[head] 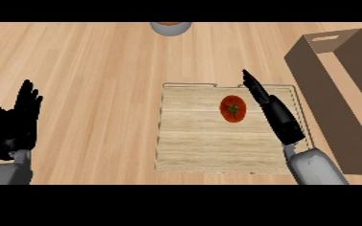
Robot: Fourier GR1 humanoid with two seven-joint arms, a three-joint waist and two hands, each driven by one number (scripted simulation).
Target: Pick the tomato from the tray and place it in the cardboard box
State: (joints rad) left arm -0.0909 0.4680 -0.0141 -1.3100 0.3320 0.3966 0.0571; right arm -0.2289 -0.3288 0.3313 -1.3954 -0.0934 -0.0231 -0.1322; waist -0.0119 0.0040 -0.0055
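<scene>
Tomato [233, 108] on tray [191, 139], right hand [276, 112] alongside

Right hand sits just right of the tomato, fingers straight, holding nothing. Open left hand [20, 119] rests at the left edge. Right of the tray stands the cardboard box [332, 91].

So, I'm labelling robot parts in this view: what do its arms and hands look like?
The left hand and right hand are black, with slim fingers and a thumb. The left forearm and right forearm are smooth, rounded and grey. No cables, markings or sleeves show.
</scene>
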